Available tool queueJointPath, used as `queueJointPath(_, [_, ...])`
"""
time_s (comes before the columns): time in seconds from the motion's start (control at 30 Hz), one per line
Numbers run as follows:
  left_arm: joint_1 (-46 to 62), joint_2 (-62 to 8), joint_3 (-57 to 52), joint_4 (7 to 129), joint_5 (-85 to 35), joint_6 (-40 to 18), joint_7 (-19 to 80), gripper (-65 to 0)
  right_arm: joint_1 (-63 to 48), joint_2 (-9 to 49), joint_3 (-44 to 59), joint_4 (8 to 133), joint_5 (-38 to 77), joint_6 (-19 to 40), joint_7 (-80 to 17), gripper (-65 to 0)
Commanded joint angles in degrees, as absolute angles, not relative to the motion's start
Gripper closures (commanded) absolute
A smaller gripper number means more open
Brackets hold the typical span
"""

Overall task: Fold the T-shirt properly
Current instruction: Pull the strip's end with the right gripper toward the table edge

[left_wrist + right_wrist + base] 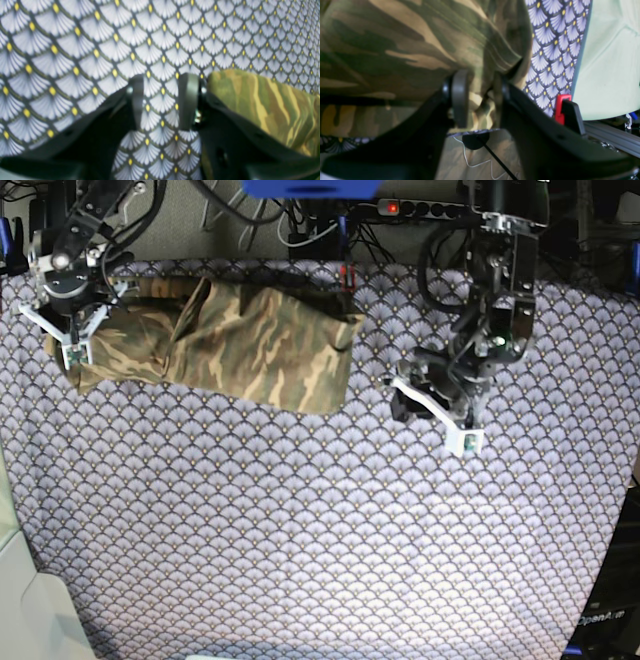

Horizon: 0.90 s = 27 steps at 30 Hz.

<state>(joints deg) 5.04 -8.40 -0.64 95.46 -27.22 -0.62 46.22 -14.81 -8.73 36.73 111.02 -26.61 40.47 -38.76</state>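
Note:
The camouflage T-shirt (260, 340) lies as a long folded band on the back left of the fan-patterned tablecloth (320, 530). My right gripper (72, 345) is at the band's left end. In the right wrist view its jaws stand apart (478, 100), and a loose fold of the T-shirt (395, 50) lies below the empty fingers. My left gripper (430, 412) hovers over bare tablecloth to the right of the shirt. It is open (162, 100), with only tablecloth (100, 50) showing between the fingers. The T-shirt's edge (262, 105) lies just beside one finger.
A power strip and cables (430, 208) run along the table's back edge. A pale green surface (607, 62) borders the tablecloth (552, 50), with a red-and-black clamp (563, 107) and a metal rail (607, 135) beside it. A pale panel (30, 610) sits at the front left corner.

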Motion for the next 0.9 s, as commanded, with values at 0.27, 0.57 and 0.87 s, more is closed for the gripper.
queueJointPath(0.27, [4.09, -8.48, -0.66, 94.37, -27.65, -1.1, 45.32, -22.5, -9.89, -8.48, 44.79, 112.84, -25.98, 40.0, -37.93, -26.4])
queueJointPath(0.57, [4.0, -8.48, -0.66, 93.23, -27.91, -1.19, 45.05, -22.5, -0.57, -2.07, 52.88, 111.25, -26.07, 40.0, -57.63, -34.7])
queueJointPath(0.87, [4.09, -8.48, -0.66, 93.23, -27.91, -1.19, 44.97, -22.5, -0.22, -0.75, 52.53, 110.73, -26.07, 40.0, -60.26, -35.7])
